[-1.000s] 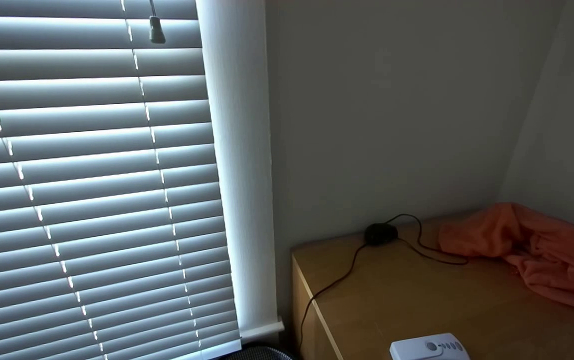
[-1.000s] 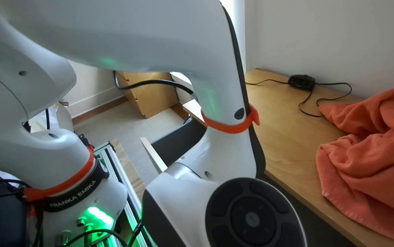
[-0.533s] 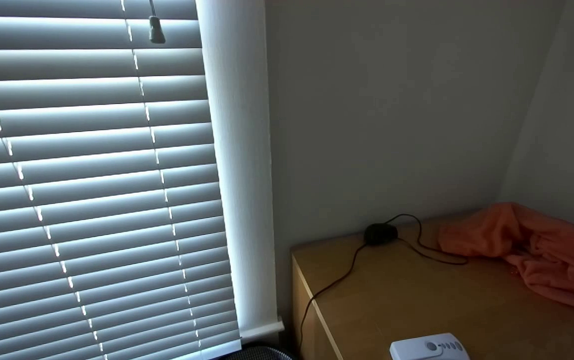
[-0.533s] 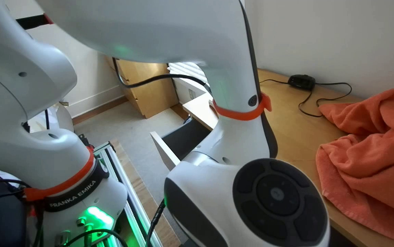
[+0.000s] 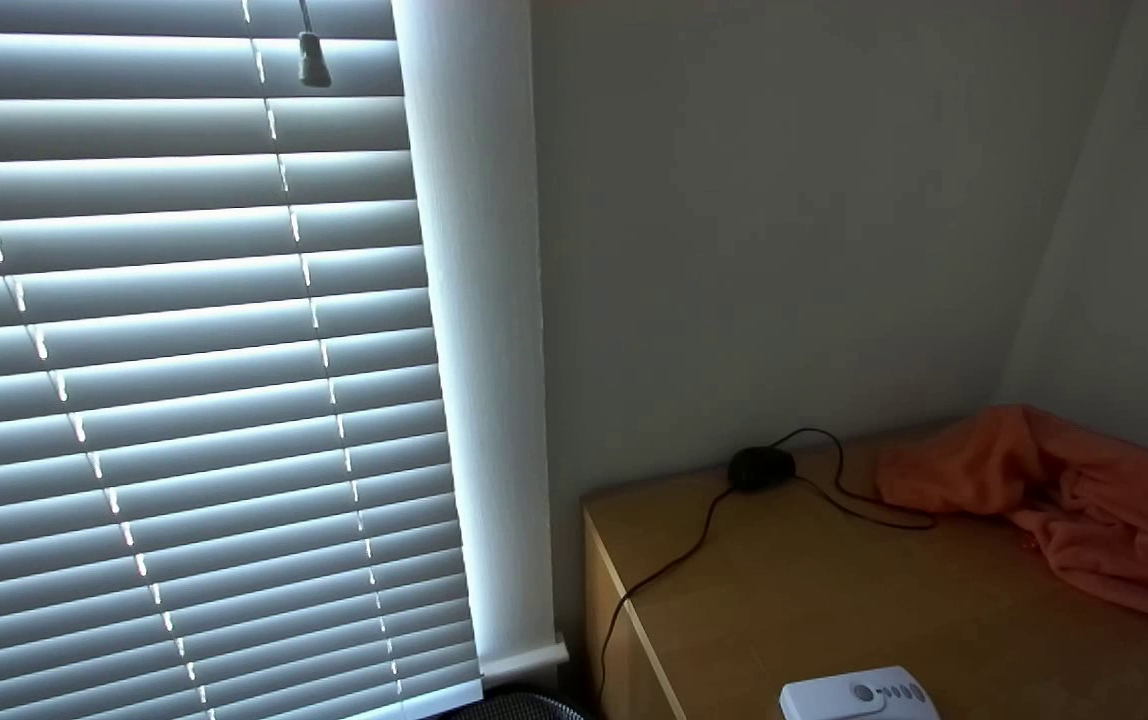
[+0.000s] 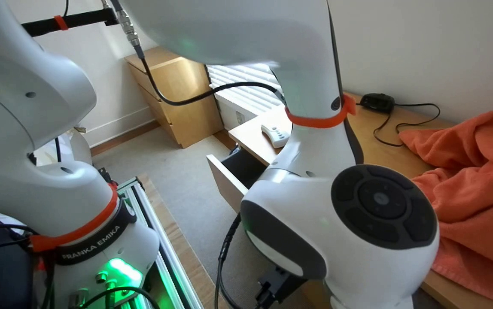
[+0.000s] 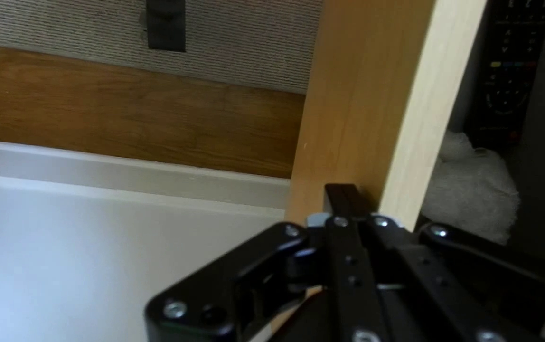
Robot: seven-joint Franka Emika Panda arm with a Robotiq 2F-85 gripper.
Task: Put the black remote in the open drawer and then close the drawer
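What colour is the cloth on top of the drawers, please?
The cloth is orange, clearest in an exterior view.

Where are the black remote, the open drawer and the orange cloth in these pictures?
Black remote (image 7: 510,76): wrist view, middle of its visible button face.
Open drawer (image 6: 226,184): in an exterior view, outer face of its front panel.
Orange cloth (image 6: 476,195): in an exterior view, middle of its folds.

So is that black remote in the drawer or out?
In: the wrist view shows the black remote lying behind the drawer's front panel.

Orange cloth (image 6: 482,184) near black puck (image 6: 377,102)
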